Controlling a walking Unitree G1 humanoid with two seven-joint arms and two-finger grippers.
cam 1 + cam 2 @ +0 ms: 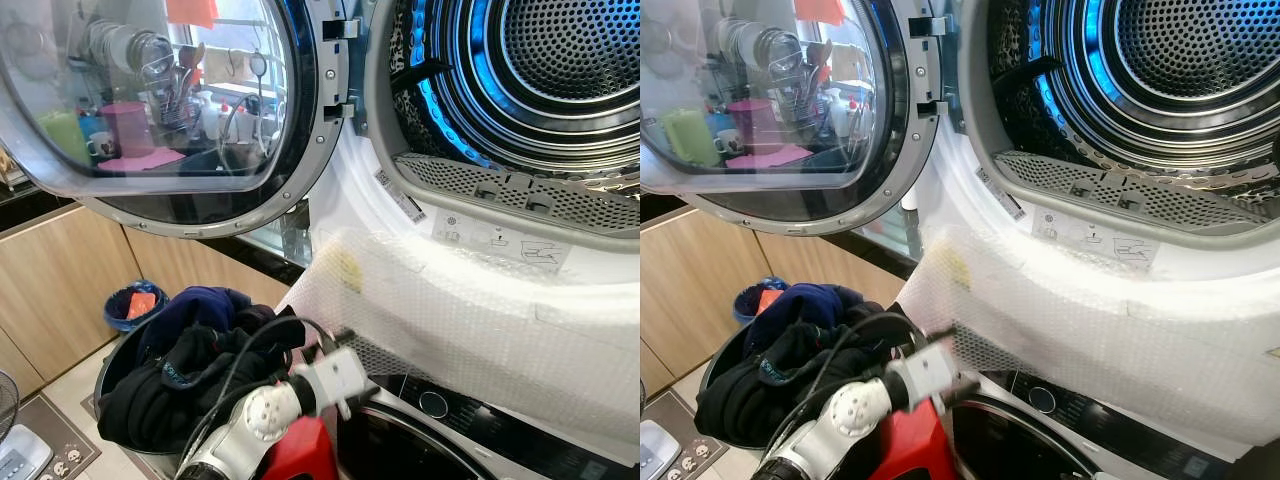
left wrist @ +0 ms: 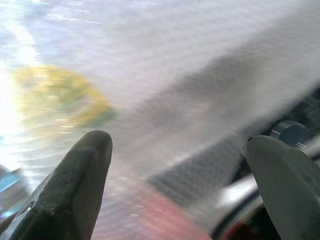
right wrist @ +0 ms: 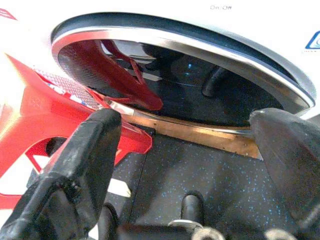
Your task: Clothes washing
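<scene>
A heap of dark clothes (image 1: 190, 365) fills a round grey basket (image 1: 103, 378) at the lower left. Above it, the upper machine's round door (image 1: 150, 100) is swung wide to the left, and its steel drum (image 1: 560, 60) looks bare inside. My left arm rises from the bottom edge, past the clothes. Its left gripper (image 2: 176, 140) is open with nothing between the fingers, close to the bubble wrap (image 1: 450, 320) on the machine front. My right gripper (image 3: 185, 119) is open and bare, low down, facing the lower machine's shut glass door (image 3: 190, 95).
The lower machine's dark control panel (image 1: 470, 420) with a knob (image 1: 433, 404) lies under the bubble wrap. A red plastic object (image 1: 300, 450) sits by my left arm. A blue bin (image 1: 135, 300) stands against wooden cabinets (image 1: 60, 280) on the left.
</scene>
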